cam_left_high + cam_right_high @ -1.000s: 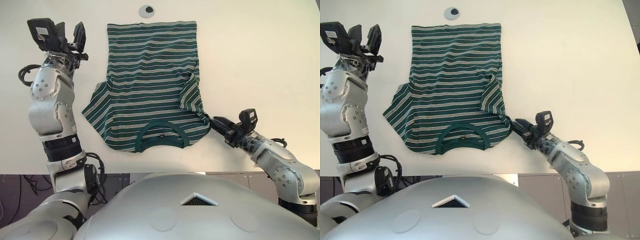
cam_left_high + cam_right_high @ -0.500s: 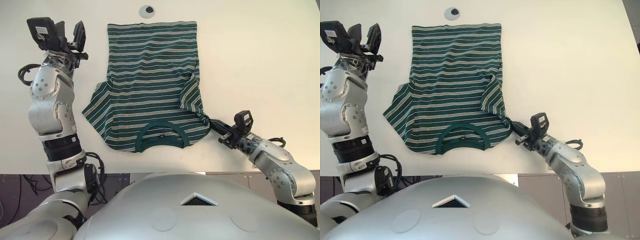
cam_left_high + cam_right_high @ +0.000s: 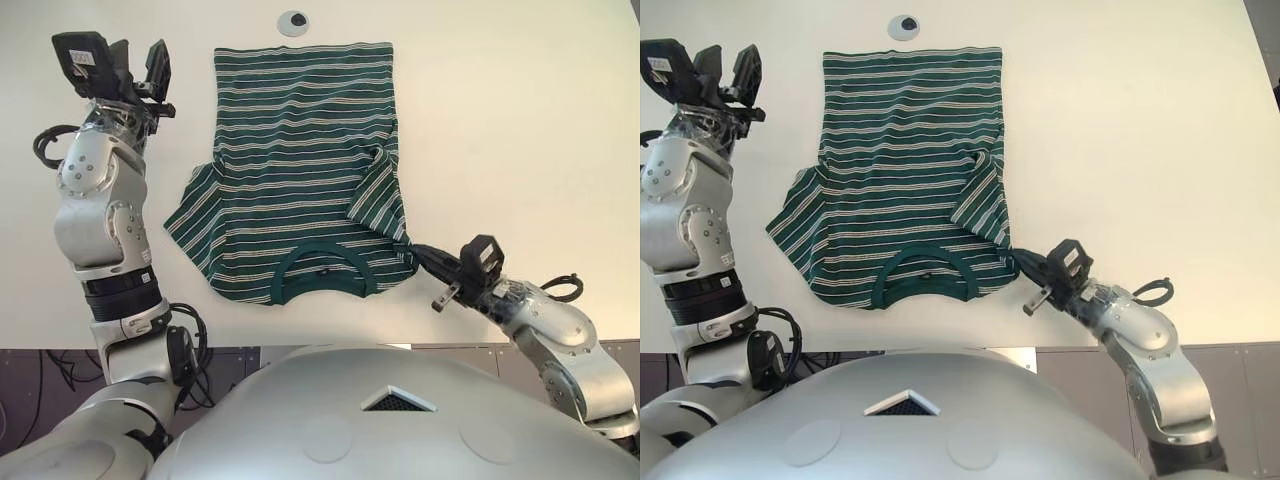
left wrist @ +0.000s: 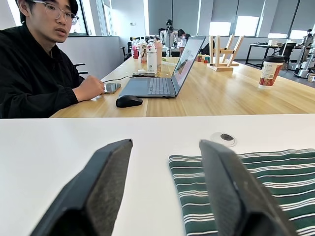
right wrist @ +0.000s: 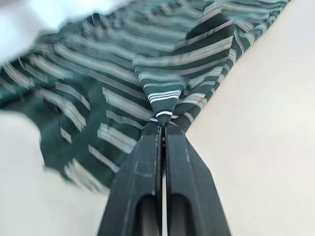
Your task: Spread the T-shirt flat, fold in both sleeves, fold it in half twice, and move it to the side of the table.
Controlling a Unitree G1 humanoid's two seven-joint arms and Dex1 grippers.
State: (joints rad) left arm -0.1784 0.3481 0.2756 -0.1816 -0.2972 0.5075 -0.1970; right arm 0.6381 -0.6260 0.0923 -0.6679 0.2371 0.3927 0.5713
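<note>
The T-shirt (image 3: 300,170) lies on the table (image 3: 520,120), collar toward the robot. The right claw (image 3: 418,252) is clenched on cloth at the right shoulder; I think it should pull gently outward to smooth the sleeve fold. The left claw (image 3: 140,62) hangs released, apart from the cloth.

The white table (image 3: 520,120) bears a round grommet (image 3: 293,21) at its far edge. Behind, a wooden desk (image 4: 236,96) holds a laptop (image 4: 165,78); windows (image 4: 221,28) glow.
</note>
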